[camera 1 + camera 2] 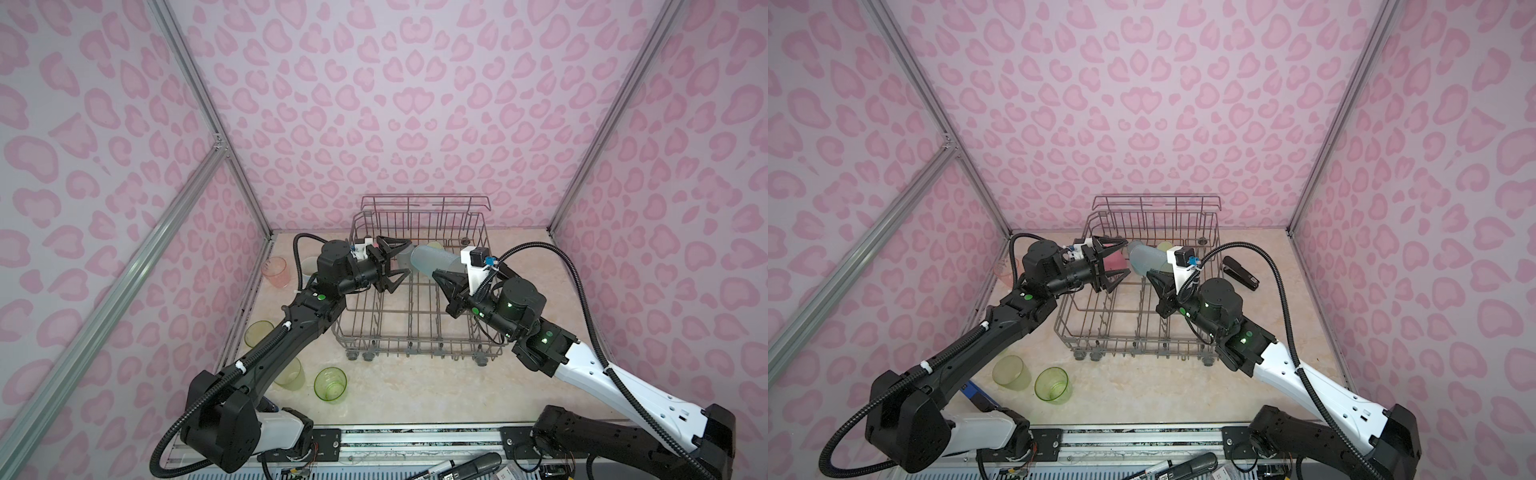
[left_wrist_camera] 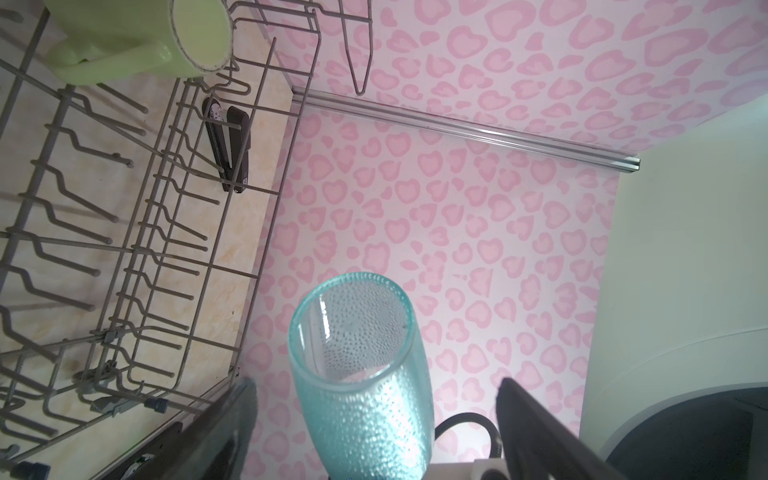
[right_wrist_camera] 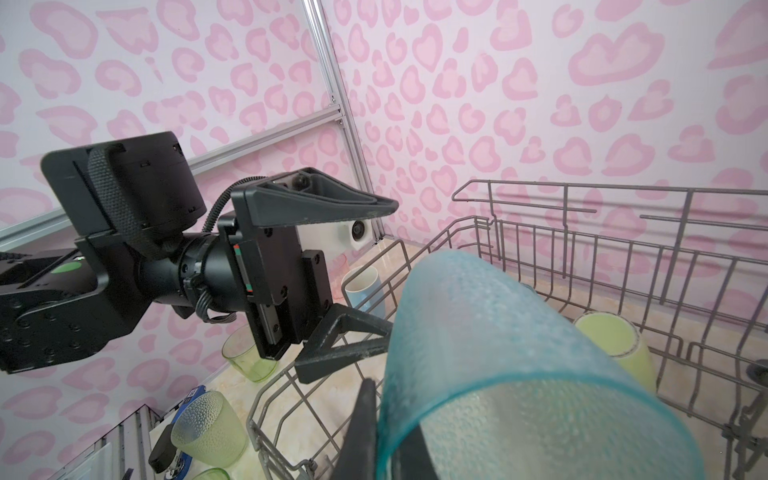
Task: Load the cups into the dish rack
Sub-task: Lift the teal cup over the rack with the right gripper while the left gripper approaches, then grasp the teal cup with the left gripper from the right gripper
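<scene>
The right gripper (image 1: 441,277) pinches the rim of the translucent teal dimpled plastic tumbler (image 1: 436,259), holding it tilted above the grey wire dish rack (image 1: 415,353), towards its front edge (likely for upending); the left gripper (image 1: 405,257) stands wide open at its base.

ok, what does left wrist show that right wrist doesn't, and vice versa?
Left wrist only: the black stapler, on the table outside the dish rack. Right wrist only: the light-blue mug and a textured green tumbler, both on the table outside the rack. Both: the teal cup, the light-green mug inside the rack, and the rack itself.
</scene>
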Motion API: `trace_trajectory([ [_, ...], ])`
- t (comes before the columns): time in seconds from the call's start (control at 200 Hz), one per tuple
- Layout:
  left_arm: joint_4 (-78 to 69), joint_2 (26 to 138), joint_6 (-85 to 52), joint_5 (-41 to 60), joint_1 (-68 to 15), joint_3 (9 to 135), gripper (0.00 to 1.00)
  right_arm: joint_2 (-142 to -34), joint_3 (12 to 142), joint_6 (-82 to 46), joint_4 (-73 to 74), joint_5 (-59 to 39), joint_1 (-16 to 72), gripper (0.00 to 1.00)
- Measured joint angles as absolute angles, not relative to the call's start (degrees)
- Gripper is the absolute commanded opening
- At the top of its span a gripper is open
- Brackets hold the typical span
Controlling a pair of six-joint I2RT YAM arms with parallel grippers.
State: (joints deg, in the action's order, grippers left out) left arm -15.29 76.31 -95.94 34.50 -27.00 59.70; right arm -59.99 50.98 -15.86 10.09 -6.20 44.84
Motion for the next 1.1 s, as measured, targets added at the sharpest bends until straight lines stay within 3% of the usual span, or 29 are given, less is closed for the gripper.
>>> trace_trajectory([
  [0.525,-17.37,78.35,-96.99,33.91,-30.26,60.53,0.90,-62.72,53.52,-15.88,11.22,-6.83,45.08,0.00],
  [0.86,-18.94,81.54,-97.58,31.57,-32.29,62.48,0.82,-63.59,53.69,-15.57,11.11,-7.33,46.02,0.00],
  [1.1,-20.78,82.13,-98.30,31.07,-32.67,62.57,0.68,-62.85,53.76,-15.33,10.52,-7.05,46.15,0.00],
])
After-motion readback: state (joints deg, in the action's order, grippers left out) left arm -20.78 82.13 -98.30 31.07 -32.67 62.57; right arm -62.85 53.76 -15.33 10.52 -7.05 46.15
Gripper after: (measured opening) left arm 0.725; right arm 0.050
